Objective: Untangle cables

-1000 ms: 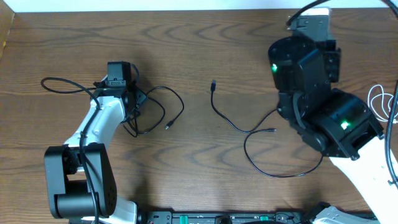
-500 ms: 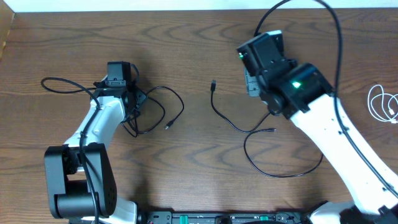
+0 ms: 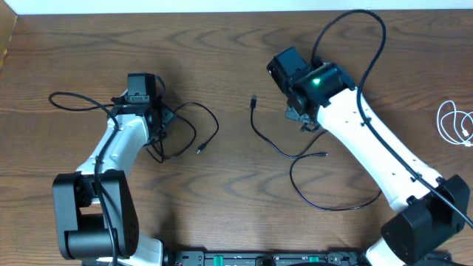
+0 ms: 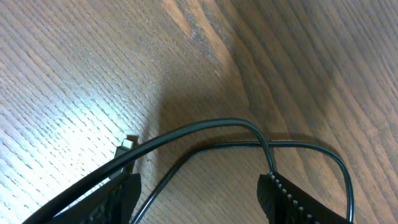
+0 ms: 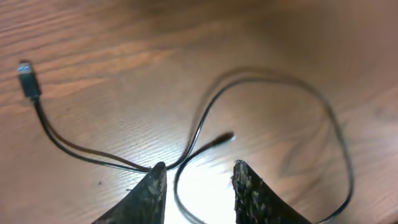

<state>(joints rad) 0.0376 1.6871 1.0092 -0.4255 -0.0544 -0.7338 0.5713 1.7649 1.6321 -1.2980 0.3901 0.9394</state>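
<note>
A thin black cable [image 3: 185, 125] lies in tangled loops at the left. My left gripper [image 3: 157, 124] sits right over it. In the left wrist view the gripper [image 4: 199, 202] is open wide and a strand of that cable [image 4: 211, 124] crosses the wood between the fingers; its small plug [image 4: 127, 144] lies by the left finger. A second black cable [image 3: 295, 157] curls across the middle. My right gripper [image 3: 303, 118] hovers over it, open [image 5: 198, 183], with a strand running between the tips. Its plug end [image 5: 26, 79] lies at the left. The white cable [image 3: 452, 122] is coiled at the right edge.
The wooden table [image 3: 236, 44] runs to a pale wall at the back. The left arm's base [image 3: 92, 222] and the right arm's base [image 3: 417, 236] stand at the front edge. Thick black robot wiring [image 3: 355, 22] arcs above the right arm.
The right arm has swung from the right side to the middle, down over the middle black cable, and its jaws have narrowed. The left arm and its cable have not moved.
</note>
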